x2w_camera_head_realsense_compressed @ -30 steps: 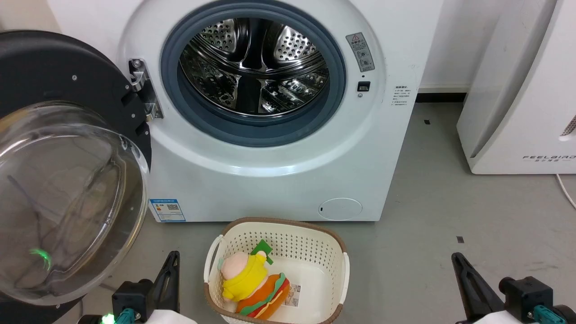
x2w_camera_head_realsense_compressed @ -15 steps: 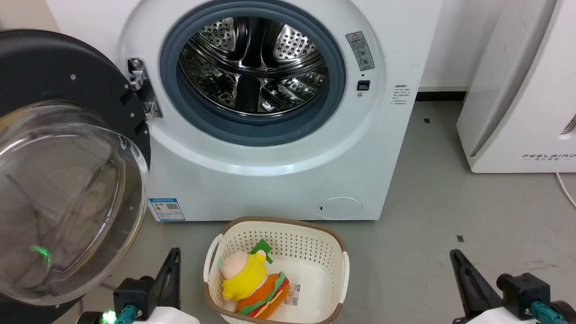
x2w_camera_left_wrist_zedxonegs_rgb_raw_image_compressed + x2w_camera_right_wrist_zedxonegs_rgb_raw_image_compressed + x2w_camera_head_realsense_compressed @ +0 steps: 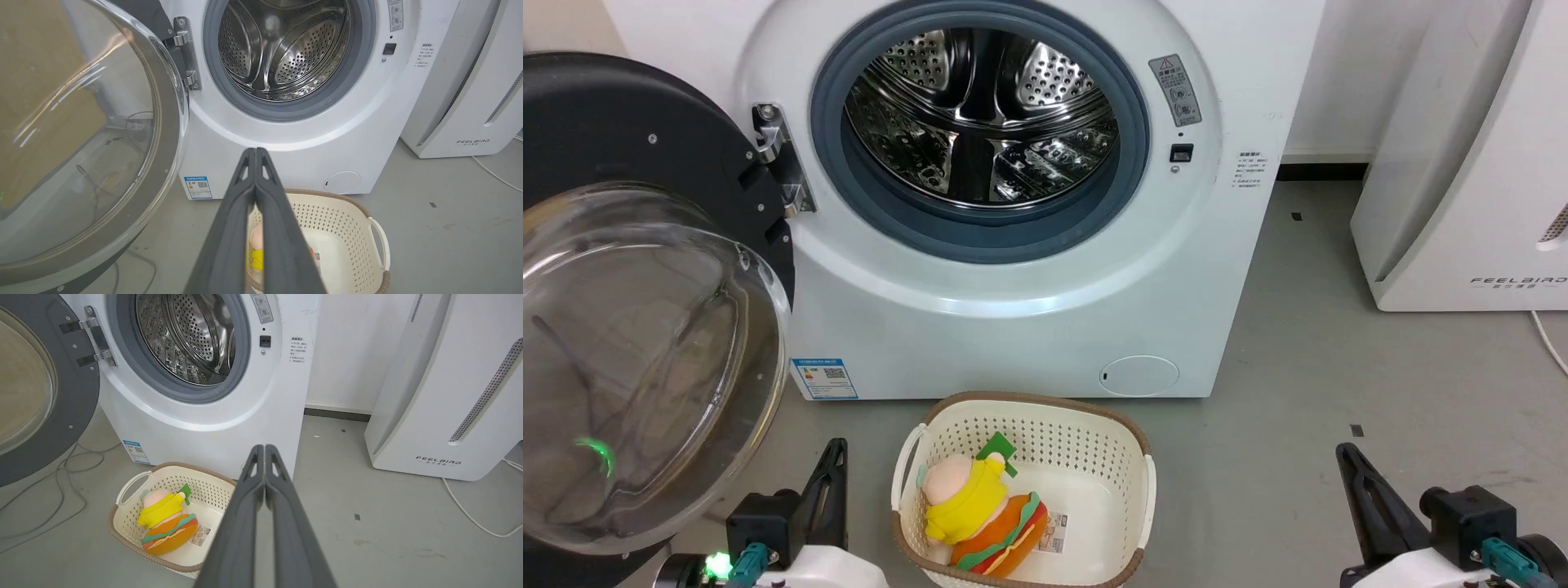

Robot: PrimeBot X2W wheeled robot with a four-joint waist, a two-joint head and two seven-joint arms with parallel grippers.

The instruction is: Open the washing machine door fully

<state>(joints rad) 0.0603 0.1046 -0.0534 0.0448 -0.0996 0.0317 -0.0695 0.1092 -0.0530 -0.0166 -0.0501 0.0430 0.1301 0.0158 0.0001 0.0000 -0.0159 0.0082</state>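
Observation:
The white washing machine (image 3: 1013, 327) faces me, its steel drum (image 3: 980, 114) bare inside the grey rubber ring. The washing machine door (image 3: 645, 359) hangs swung out to the left on its hinge (image 3: 776, 163), with the clear glass bowl bulging toward me and the matte black back (image 3: 621, 122) above it. My left gripper (image 3: 835, 457) sits low, right of the door and apart from it. Its fingers (image 3: 245, 196) are pressed together, shut on nothing. My right gripper (image 3: 1343, 457) is at the lower right over bare floor, its fingers (image 3: 282, 490) also shut and empty.
A cream basket (image 3: 1127, 457) holding a yellow and orange plush toy (image 3: 980, 514) stands on the floor before the machine, between my grippers. The white FEELBIRD appliance (image 3: 1462, 180) stands to the right. Cables (image 3: 49, 490) lie on the floor under the door, and a white cord (image 3: 470, 514) lies at the right.
The whole head picture has drifted slightly upward, so the camera moved. The door stands at the same angle. Both grippers keep their places and stay shut.

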